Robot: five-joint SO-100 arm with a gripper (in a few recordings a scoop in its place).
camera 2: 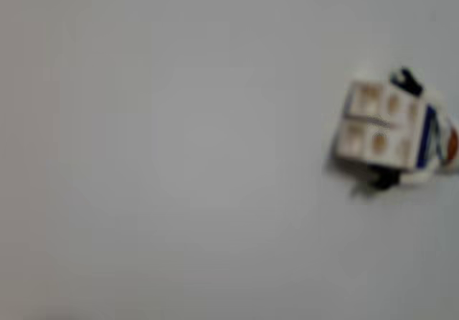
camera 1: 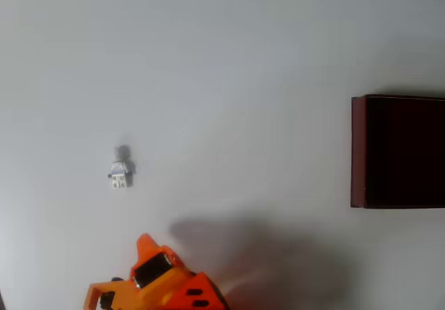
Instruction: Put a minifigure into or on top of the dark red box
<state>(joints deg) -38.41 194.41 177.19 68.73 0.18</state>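
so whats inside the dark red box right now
Nothing visible: the dark red box shows only a very dark interior, cut off at the frame's right edge. The minifigure lies on the white table, far left of it.

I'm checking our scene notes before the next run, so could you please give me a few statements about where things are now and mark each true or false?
1. The minifigure lies on the table, apart from the dark red box. True.
2. The minifigure is already inside the box. False: it lies on the bare table, far left of the box in the overhead view.
3. The box is at the right edge of the overhead view. True.
4. The orange arm is touching the minifigure. False: it sits at the bottom edge, apart from it.
5. In the wrist view the minifigure is at the right. True.
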